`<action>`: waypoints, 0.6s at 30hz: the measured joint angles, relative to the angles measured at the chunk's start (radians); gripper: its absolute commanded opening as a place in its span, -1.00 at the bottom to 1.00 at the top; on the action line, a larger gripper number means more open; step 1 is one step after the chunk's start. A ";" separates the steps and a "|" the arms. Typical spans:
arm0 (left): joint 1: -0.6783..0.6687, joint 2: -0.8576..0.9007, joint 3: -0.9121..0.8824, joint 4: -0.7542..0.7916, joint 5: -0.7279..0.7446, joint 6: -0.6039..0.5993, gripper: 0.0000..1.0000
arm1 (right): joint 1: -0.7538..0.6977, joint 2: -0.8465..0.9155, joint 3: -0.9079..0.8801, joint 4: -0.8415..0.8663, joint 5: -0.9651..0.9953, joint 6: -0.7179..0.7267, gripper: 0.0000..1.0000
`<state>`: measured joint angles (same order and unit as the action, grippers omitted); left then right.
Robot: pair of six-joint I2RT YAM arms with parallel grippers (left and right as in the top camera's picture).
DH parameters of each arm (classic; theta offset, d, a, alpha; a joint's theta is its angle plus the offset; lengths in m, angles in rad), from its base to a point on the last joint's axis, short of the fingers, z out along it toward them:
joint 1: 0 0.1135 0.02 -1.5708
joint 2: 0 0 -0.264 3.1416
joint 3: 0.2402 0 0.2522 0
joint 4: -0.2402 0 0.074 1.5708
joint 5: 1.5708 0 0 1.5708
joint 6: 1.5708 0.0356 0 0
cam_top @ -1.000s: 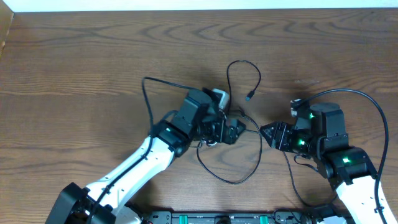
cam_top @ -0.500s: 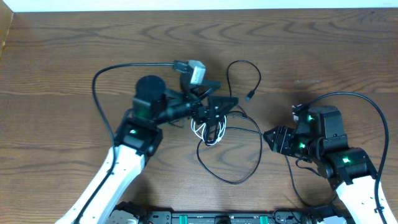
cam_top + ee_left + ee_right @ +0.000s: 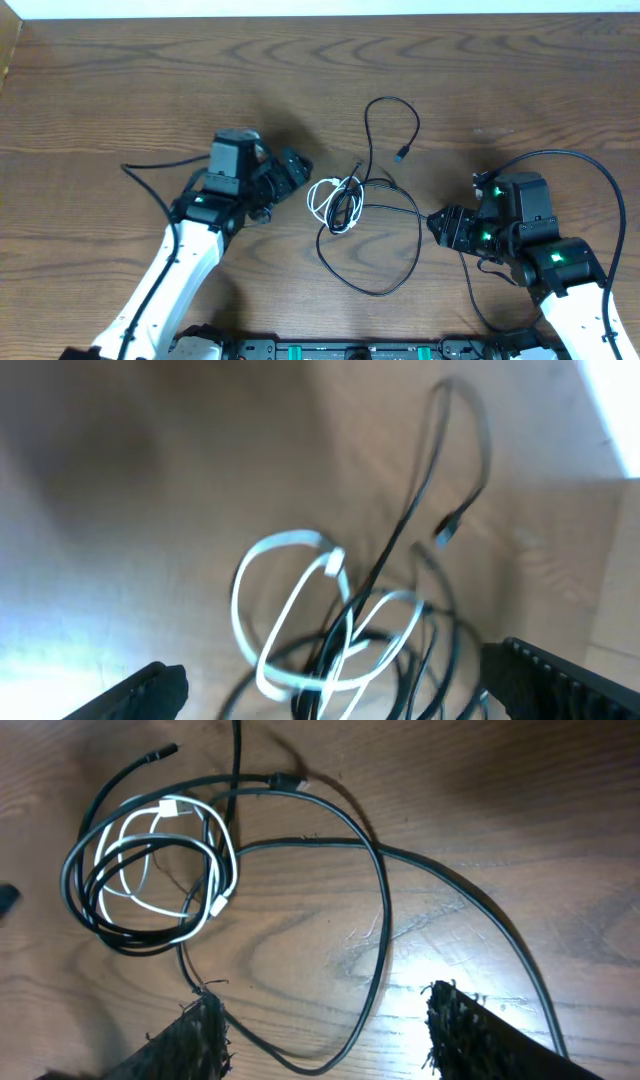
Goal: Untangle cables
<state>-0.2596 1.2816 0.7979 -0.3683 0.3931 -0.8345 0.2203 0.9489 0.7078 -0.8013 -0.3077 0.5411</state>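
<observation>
The cables lie in a tangle on the wooden table (image 3: pixel 120 80). A white cable (image 3: pixel 322 198) is coiled in small loops with black cable (image 3: pixel 345 210) wound through it. One black cable (image 3: pixel 385 101) arcs up to a small plug (image 3: pixel 401 154). Another forms a big loop (image 3: pixel 375 290) toward the front. My left gripper (image 3: pixel 296 170) is open and empty just left of the coil; its wrist view shows the white loops (image 3: pixel 285 610) and a black strand (image 3: pixel 440 470) ahead of the jaws (image 3: pixel 335 675). My right gripper (image 3: pixel 434 222) is open and empty right of the big loop (image 3: pixel 380 920), jaws (image 3: pixel 325 1025) above the table.
Thicker black arm cords (image 3: pixel 150 170) (image 3: pixel 585 165) run beside the left arm and over the right arm. The table's back edge (image 3: pixel 320 14) meets a white strip.
My left gripper was over the tangle, then drew back left. The white and black coil still lies loose on the table. The right arm has barely moved.
</observation>
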 measured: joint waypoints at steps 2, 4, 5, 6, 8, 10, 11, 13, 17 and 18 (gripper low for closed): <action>-0.025 0.031 0.000 -0.013 0.003 -0.060 0.96 | 0.000 0.000 0.000 0.000 0.006 0.000 0.25; -0.048 0.059 0.000 -0.016 0.006 -0.136 0.96 | 0.000 0.000 0.000 -0.002 0.010 0.000 0.25; -0.059 0.069 0.000 -0.018 0.006 -0.164 0.96 | 0.000 0.000 0.000 -0.005 0.010 0.000 0.25; -0.069 0.078 0.000 -0.017 0.008 -0.190 0.96 | 0.000 0.000 0.000 -0.011 0.011 0.000 0.25; -0.085 0.089 0.000 -0.018 0.010 -0.230 0.96 | 0.000 0.000 0.000 -0.025 0.011 0.000 0.25; -0.093 0.095 0.000 -0.034 0.013 -0.266 0.96 | 0.000 0.000 0.000 -0.040 0.010 0.002 0.25; -0.095 0.097 0.000 -0.047 0.013 -0.283 0.96 | 0.000 0.000 0.000 -0.048 0.009 0.005 0.25; -0.096 0.102 0.000 -0.071 0.013 -0.326 0.96 | 0.000 0.000 0.000 -0.063 0.009 0.021 0.25; -0.096 0.121 0.000 -0.072 -0.015 -0.415 0.96 | 0.000 0.000 0.000 -0.085 0.009 0.049 0.25; -0.096 0.130 0.000 -0.072 -0.023 -0.437 0.96 | 0.000 0.000 0.000 -0.089 0.008 0.054 0.25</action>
<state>-0.3553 1.4120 0.7979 -0.4400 0.3698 -1.2713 0.2203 0.9489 0.7078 -0.8898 -0.2993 0.5953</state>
